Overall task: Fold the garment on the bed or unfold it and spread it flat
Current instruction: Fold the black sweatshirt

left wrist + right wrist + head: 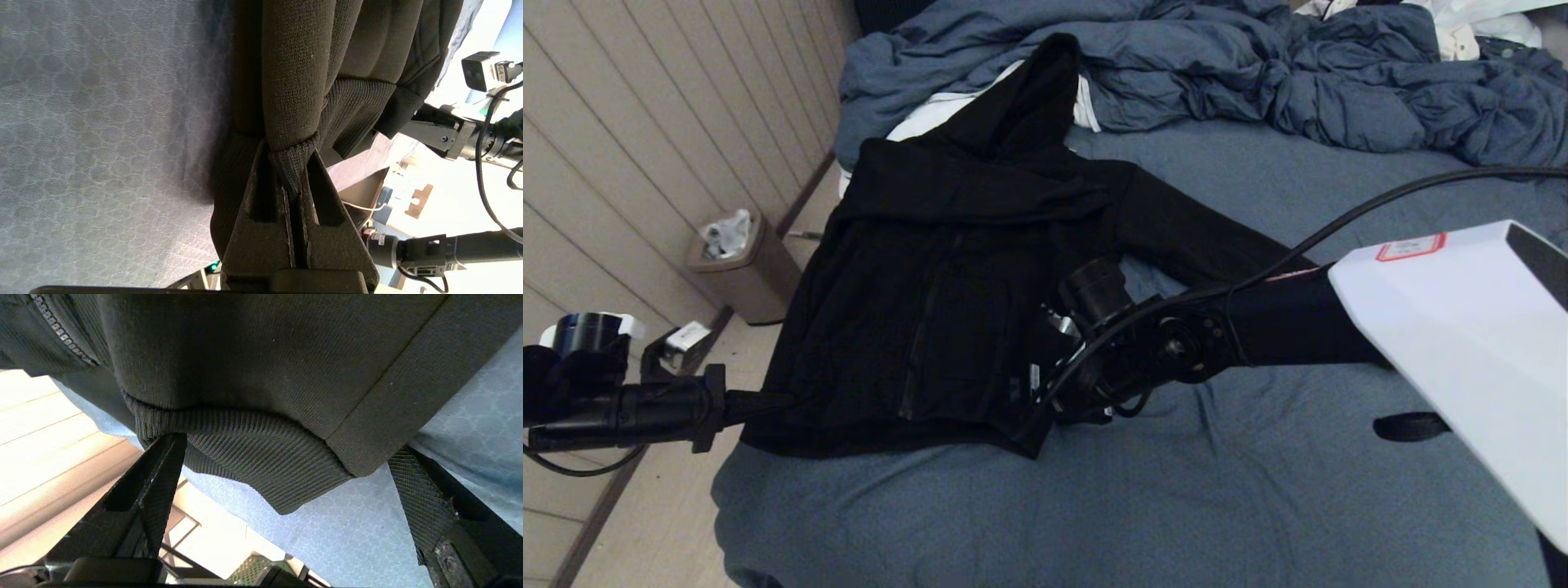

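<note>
While the left pincer (pixel 295 179) clenches the garment (pixel 947 302) hem, the right pincer (pixel 282 465), released, straddles the hem corner just ahead.

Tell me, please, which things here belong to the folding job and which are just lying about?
Job: black hoodie; bed; left pincer, shut on the hem; right pincer, open at the hem.
Lying about: rumpled duvet; white cloth; bin.
</note>
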Robot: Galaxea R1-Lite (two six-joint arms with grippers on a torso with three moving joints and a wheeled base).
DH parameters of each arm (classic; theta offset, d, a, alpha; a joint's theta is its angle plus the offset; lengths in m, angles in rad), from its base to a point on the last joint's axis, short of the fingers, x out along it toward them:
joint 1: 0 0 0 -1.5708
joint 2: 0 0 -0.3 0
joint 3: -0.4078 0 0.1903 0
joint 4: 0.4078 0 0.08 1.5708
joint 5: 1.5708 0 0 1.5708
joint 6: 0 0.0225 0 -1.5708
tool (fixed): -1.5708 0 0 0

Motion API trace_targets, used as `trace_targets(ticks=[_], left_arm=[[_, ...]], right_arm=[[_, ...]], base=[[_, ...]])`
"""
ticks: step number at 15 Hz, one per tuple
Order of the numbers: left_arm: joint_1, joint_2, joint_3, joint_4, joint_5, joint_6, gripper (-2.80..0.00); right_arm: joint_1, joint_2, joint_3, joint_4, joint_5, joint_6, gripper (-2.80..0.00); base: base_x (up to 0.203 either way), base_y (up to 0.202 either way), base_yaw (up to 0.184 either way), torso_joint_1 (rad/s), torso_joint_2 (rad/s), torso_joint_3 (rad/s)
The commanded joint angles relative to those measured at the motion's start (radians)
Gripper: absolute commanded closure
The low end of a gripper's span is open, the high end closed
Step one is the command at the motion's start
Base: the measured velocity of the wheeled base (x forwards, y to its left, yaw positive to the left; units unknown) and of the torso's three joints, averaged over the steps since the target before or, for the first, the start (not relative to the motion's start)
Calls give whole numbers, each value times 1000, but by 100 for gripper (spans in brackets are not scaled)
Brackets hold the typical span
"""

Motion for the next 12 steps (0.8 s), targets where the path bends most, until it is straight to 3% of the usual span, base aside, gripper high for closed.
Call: trace_targets(ticks=[1,2,3,12], left_arm=[[1,1,0,0,-6,-1,0],[0,1,0,0,-5,-1,0],[0,1,0,0,-6,-1,0],[0,-2,2,0,-5,0,0]], right_arm=[[1,0,1,0,-5,2,-280],[1,4,-5,-1,-9,5,-280],[1,10,-5,-1,-14,5,0],[7,1,-9,0,-25,7,0]], base=[[0,0,0,0,0,0],[0,0,0,0,0,0],[0,0,0,0,0,0],[0,0,0,0,0,0]])
